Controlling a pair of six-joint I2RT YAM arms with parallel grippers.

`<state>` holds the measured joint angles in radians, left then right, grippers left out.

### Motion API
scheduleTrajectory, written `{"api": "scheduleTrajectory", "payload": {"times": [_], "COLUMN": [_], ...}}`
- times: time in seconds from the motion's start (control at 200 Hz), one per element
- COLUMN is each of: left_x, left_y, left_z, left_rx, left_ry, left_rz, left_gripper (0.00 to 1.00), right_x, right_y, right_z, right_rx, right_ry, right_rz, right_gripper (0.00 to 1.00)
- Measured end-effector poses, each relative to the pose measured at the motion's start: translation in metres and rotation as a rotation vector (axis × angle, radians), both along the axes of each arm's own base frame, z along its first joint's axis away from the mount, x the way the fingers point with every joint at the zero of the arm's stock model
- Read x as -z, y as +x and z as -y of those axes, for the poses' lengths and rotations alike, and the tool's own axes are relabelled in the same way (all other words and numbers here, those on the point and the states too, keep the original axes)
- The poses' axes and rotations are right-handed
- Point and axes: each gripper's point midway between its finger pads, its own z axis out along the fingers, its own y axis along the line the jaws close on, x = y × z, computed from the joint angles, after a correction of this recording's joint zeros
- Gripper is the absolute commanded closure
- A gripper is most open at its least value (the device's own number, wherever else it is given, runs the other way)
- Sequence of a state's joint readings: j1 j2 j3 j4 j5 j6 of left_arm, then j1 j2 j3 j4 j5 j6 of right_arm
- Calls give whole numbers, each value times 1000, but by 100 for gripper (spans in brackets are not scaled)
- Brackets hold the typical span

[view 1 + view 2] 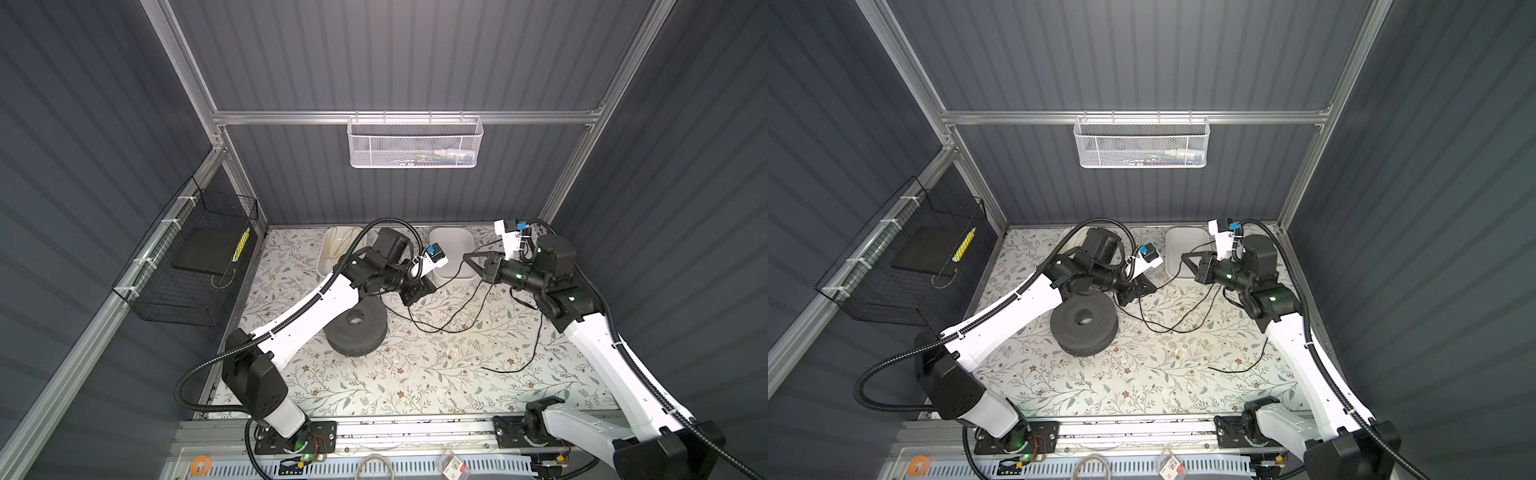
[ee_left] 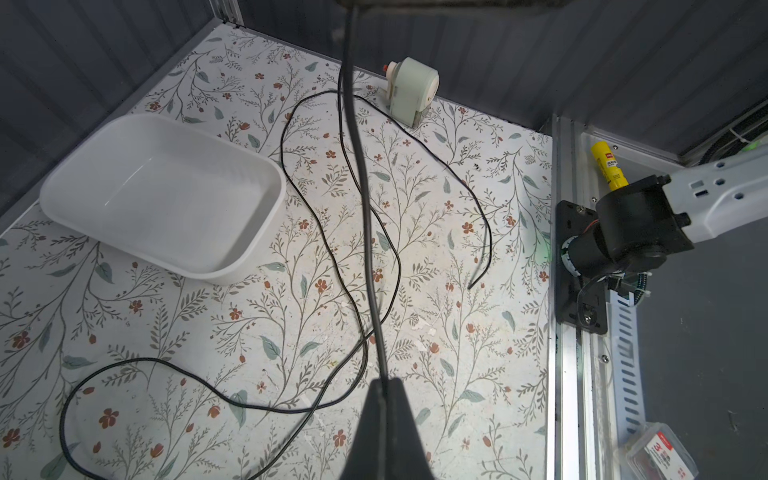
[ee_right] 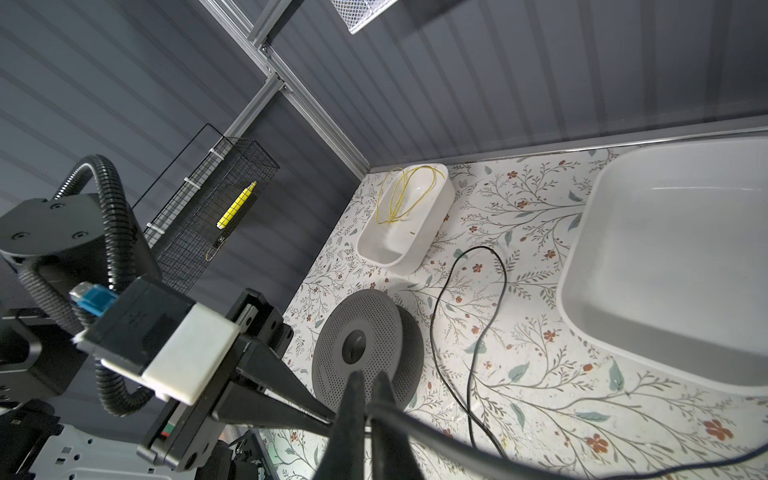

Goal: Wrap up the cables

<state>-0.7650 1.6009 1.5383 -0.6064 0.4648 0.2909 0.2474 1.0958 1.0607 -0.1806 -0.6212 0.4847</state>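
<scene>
Left wrist: tub (image 2: 216,266) (white) beside black cable (image 2: 141,359).

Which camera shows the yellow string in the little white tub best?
The right wrist view: the yellow string loops in plain sight inside its white tub. In a top view the string is small and far away, next to the left arm. The left wrist view does not show it.
</scene>
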Motion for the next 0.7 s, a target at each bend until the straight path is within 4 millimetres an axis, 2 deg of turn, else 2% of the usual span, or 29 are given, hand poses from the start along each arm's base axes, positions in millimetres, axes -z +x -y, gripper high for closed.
{"api": "scheduleTrajectory", "payload": {"times": [0.05,0.1,0.165,0.27,0.37,0.555,0.7], "left_x": [2,6,13,22,18,-7,-20], "left_y": [0,0,1,2,6,12,9], "left_z": [1,2,3,3,7,18,17], "left_rx": [-2,-5,-22,-69,-110,-138,-145], "left_ry": [-3,-10,-25,-68,-129,-263,-323], "left_rz": [-3,-10,-27,-59,-80,-90,-89], "left_gripper": [100,100,100,100,100,100,100], "right_x": [1,1,1,5,16,33,36], "right_y": [0,1,1,2,3,-6,-11], "right_z": [-1,-1,-1,-1,3,22,44], "right_rx": [-1,-1,1,13,43,150,237], "right_ry": [0,2,9,27,29,49,102], "right_rz": [-4,-8,-11,-25,-55,-98,-121], "right_gripper": [100,92,69,48,41,30,29]}}
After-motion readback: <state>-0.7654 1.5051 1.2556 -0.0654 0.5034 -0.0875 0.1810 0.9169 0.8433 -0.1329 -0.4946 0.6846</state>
